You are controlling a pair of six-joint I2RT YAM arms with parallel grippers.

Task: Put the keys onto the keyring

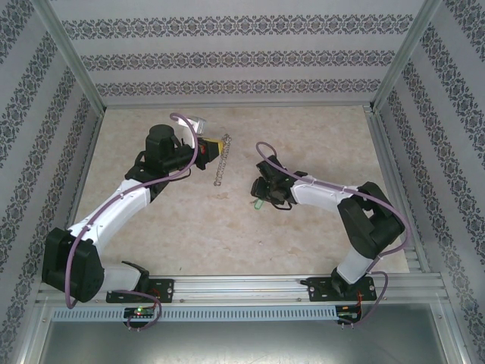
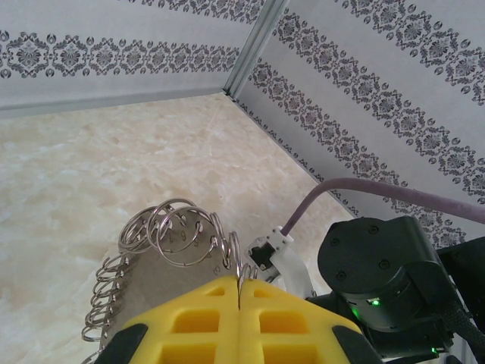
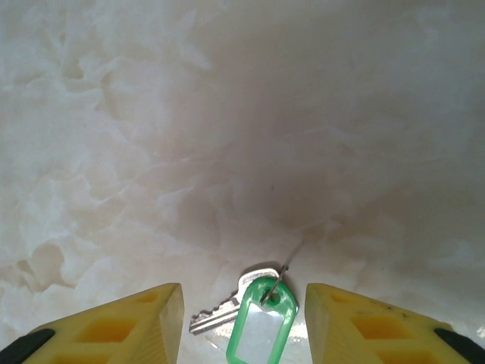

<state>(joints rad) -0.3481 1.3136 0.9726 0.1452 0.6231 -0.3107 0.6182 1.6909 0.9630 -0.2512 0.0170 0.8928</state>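
The keyring [image 1: 221, 161] looks like a silvery chain hanging edge-on at the table's far middle. My left gripper [image 1: 214, 143] is shut on its top end. In the left wrist view the yellow fingers [image 2: 189, 322] pinch a thin wire loop, and several small split rings of the keyring [image 2: 178, 227] fan out up and left of the left gripper [image 2: 239, 282]. A key [image 3: 261, 326] with a green tag and a short silvery blade lies flat on the table between the fingers of my open right gripper [image 3: 244, 294]. From above, the key [image 1: 259, 204] shows as a green speck under the right gripper [image 1: 262, 196].
The table [image 1: 303, 136] is pale marble-patterned, with patterned walls on three sides and aluminium posts at the corners. The right arm's purple cable [image 2: 364, 188] and dark wrist housing [image 2: 386, 280] sit right of the left fingers. A metal rail [image 1: 242, 288] runs along the near edge.
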